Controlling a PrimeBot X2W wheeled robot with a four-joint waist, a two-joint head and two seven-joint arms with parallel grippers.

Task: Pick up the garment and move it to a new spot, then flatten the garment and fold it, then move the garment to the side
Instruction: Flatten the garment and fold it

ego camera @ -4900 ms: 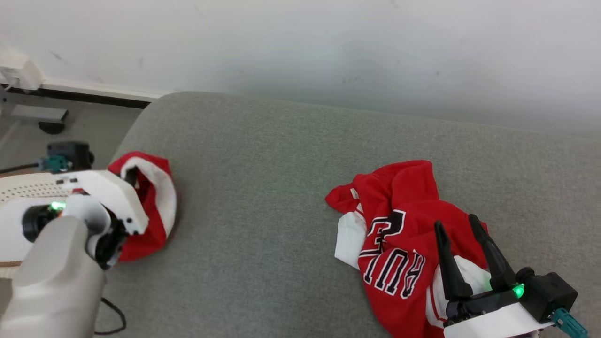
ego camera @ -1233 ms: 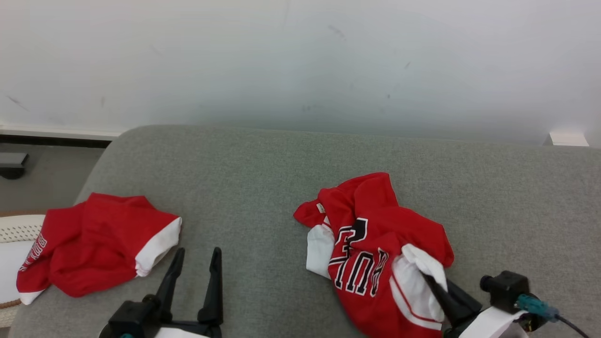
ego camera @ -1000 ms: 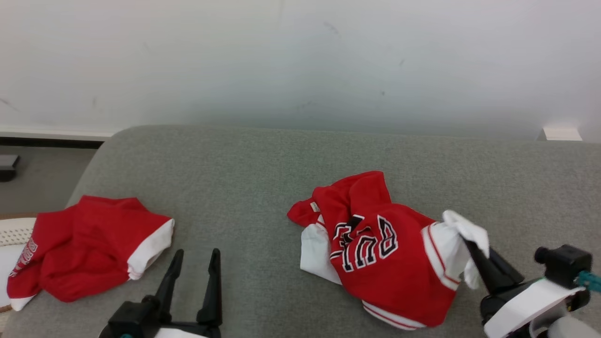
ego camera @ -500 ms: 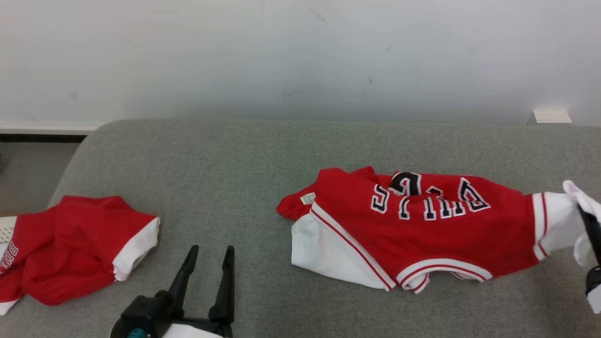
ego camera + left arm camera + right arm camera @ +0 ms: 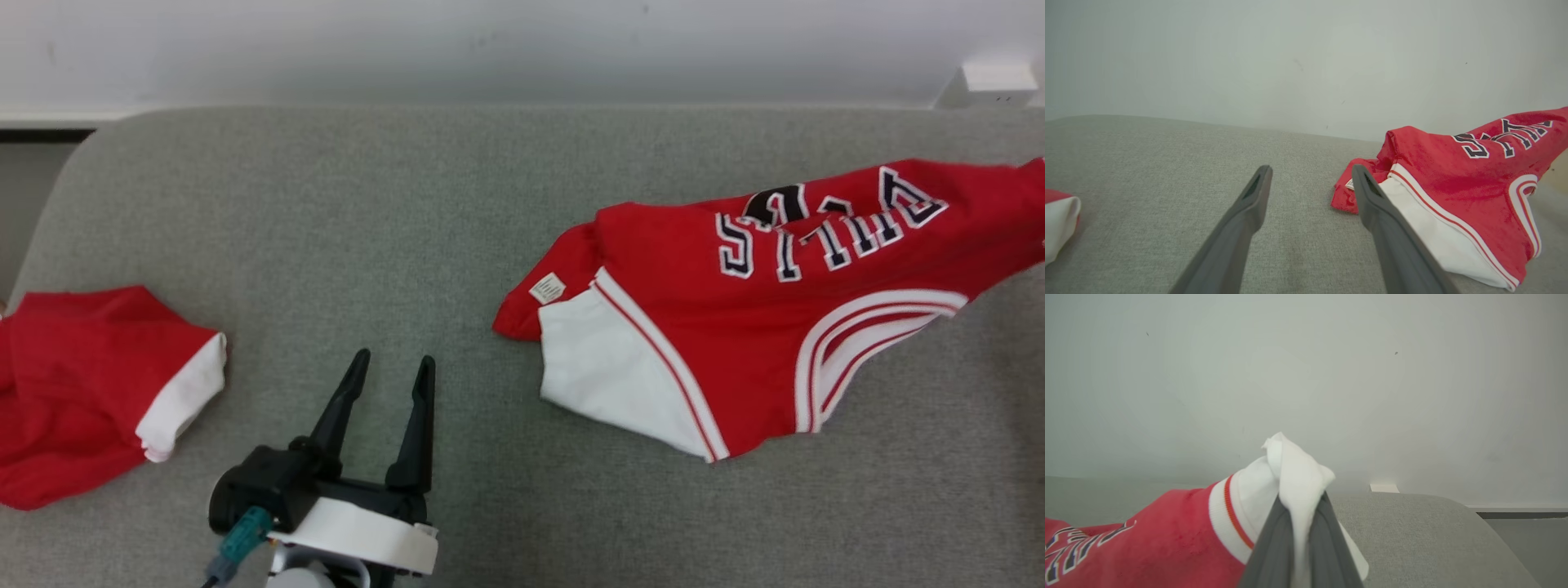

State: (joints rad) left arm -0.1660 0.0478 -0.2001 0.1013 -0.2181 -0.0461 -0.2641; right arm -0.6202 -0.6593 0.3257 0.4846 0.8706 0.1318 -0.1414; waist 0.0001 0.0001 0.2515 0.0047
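Note:
A red and white jersey [image 5: 759, 302] with dark lettering lies stretched across the right half of the grey sofa cushion [image 5: 367, 237], its far end running off the right edge of the head view. In the right wrist view my right gripper [image 5: 1299, 506] is shut on a white bunch of the jersey [image 5: 1167, 539], holding that end above the cushion. My left gripper [image 5: 390, 371] stands open over bare cushion, left of the jersey's white corner. The left wrist view shows the left gripper [image 5: 1310, 173] with the jersey [image 5: 1453, 192] just right of its fingers, not touching.
A second red and white garment [image 5: 90, 384] lies crumpled at the cushion's left end. A white wall [image 5: 490, 41] runs behind the sofa, with a small white outlet [image 5: 992, 82] at the upper right. The cushion's right end [image 5: 1425, 535] drops off toward the floor.
My right gripper has pulled the jersey's white end rightward and up, out of the head view, stretching the jersey out. The head camera has tilted down. The left gripper has opened.

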